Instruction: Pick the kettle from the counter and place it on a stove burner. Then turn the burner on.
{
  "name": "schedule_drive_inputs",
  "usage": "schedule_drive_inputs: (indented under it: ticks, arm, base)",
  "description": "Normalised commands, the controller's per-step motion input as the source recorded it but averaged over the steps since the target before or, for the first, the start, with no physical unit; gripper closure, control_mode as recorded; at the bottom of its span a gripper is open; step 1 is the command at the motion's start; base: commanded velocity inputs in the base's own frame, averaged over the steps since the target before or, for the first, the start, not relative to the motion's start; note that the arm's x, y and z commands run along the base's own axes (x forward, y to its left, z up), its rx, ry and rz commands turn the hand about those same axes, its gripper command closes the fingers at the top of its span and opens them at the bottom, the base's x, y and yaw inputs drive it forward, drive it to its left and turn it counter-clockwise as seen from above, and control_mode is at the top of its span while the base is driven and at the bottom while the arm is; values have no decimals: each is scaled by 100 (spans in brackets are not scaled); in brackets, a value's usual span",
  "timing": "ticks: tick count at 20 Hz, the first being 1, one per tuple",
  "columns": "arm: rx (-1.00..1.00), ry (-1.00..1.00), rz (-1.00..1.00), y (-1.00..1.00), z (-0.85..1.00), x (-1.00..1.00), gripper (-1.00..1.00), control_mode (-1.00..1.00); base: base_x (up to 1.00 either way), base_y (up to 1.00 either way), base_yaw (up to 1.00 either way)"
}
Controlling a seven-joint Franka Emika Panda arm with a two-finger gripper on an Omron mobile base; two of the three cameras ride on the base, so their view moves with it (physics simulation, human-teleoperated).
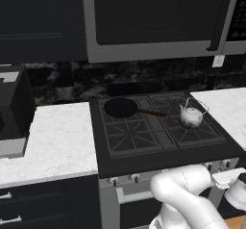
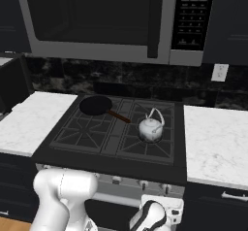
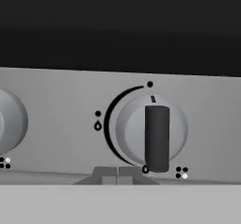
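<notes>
Knob [image 3: 153,131], grey dial with dark bar, close ahead of the hand; bar upright, toward 12 o'clock. Fingers [image 3: 117,175]: clenched together, apparently grasping nothing, just below the knob. Kettle [image 1: 191,117]: seated on the stove burner [image 1: 194,127], at 3 o'clock from the frying pan [image 1: 121,107]. Table [image 1: 53,139]: flanks the cooktop. Risk: closed tips may slide off the bar, or this dial may serve another burner.

The kettle [image 1: 190,117] is seen as silvery-white with a thin pale wire handle. The stove burner [image 1: 194,127] beneath it is black, with star-like spokes, set in a black cooktop [image 2: 160,165]. The table [image 1: 57,141] is white marble-look with faint grey veins. The frying pan [image 1: 121,108] is black, its handle brown. The knob [image 3: 153,131] is grey with a dark bar, on a grey panel [image 3: 56,100] marked in black.
</notes>
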Motion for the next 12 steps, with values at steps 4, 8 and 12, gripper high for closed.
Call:
schedule_drive_inputs:
  ticks: [4,8,12]
  arm:
    - [0,-15,0,-74,97,0,100,-100]
    - [0,-13,0,-69,100,0,100,-100]
    - [0,-11,0,-72,100,0,100,-100]
  base:
    - [0,0,0]
    - [0,0,0]
    - [0,0,0]
